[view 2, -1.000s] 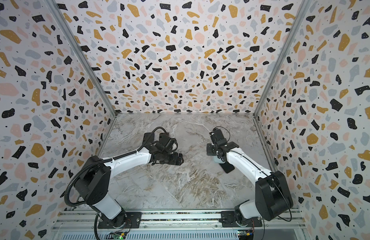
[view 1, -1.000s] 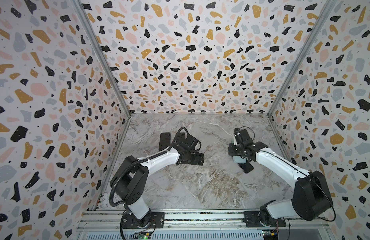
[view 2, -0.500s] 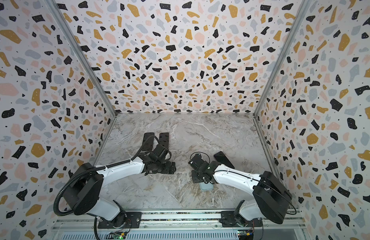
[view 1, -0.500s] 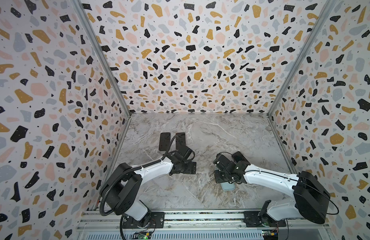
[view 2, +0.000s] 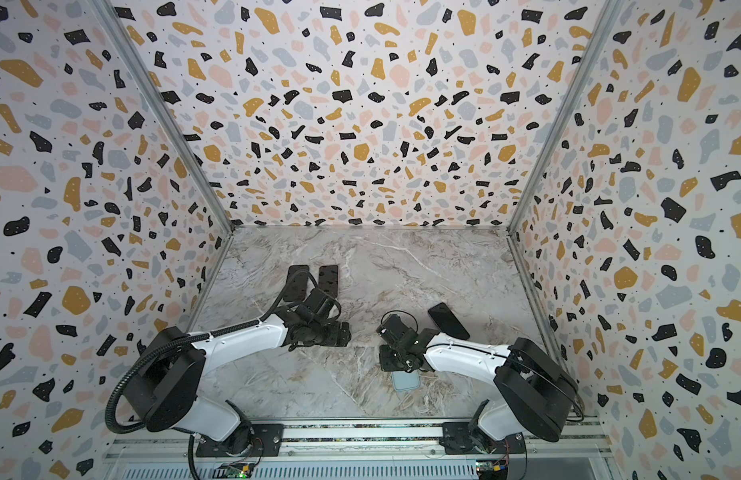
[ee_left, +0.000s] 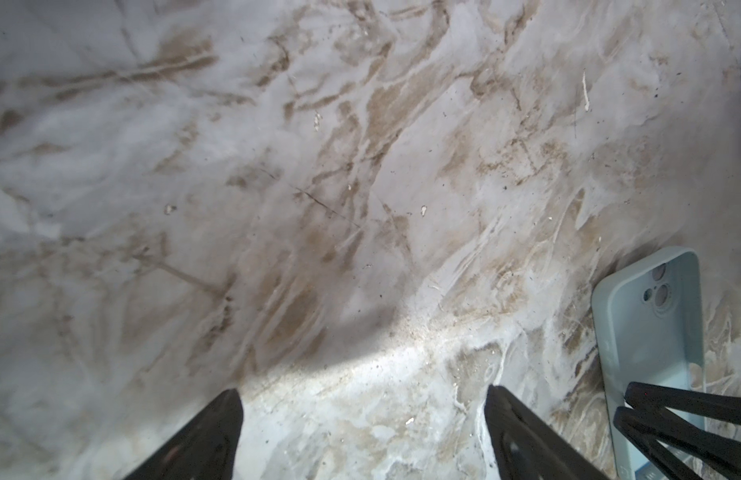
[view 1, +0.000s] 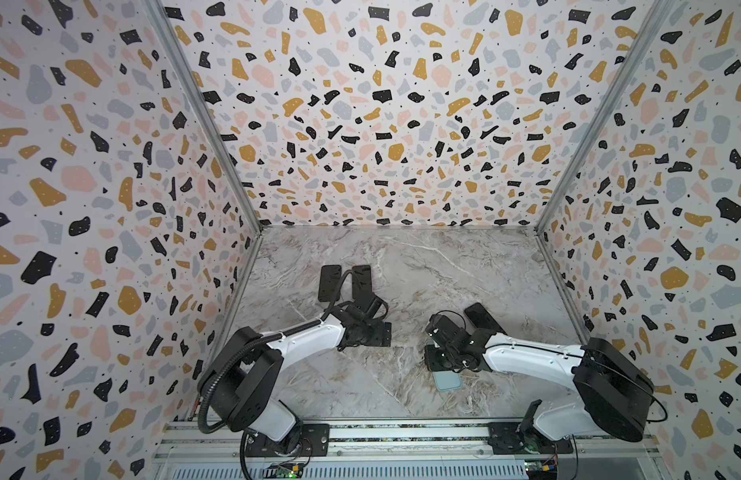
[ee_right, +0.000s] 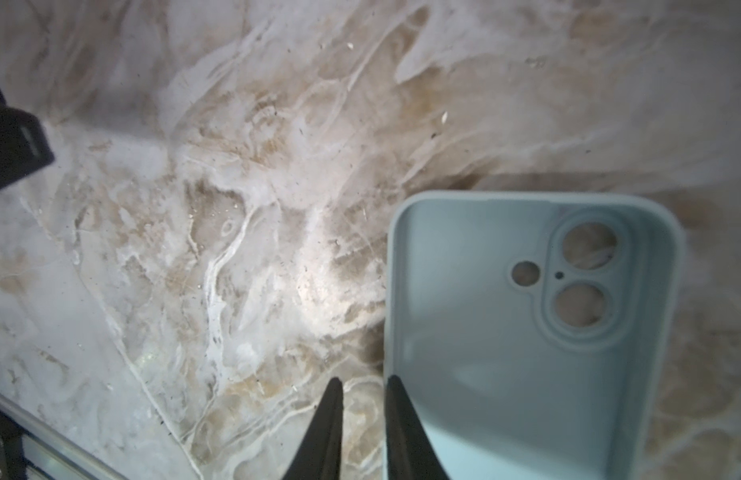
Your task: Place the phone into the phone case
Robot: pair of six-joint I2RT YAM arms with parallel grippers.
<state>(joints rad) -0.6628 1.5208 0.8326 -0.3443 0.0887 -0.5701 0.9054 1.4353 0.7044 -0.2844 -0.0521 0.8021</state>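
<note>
The light blue phone case [view 1: 448,381] [view 2: 406,381] lies flat near the table's front, hollow side up, with its camera holes showing [ee_right: 527,332] [ee_left: 651,332]. My right gripper [ee_right: 362,382] [view 1: 437,368] is low over the case's long edge. Its jaws stand a narrow gap apart and only marble shows between them. One finger [ee_right: 400,419] overlaps the case's side wall. The black phone [view 1: 483,318] [view 2: 448,320] lies behind the right arm. My left gripper [ee_left: 362,399] [view 1: 377,334] hangs wide open over bare marble, left of the case.
Two black flat slabs [view 1: 329,282] [view 1: 362,279] lie side by side at the back left of the marble table [view 1: 443,266]. Patterned walls close off three sides. A metal rail [view 1: 402,432] runs along the front edge, close to the case.
My right arm brought the case from beside the phone to the table's front, and its jaws have parted slightly. My left arm drew back from the two black slabs.
</note>
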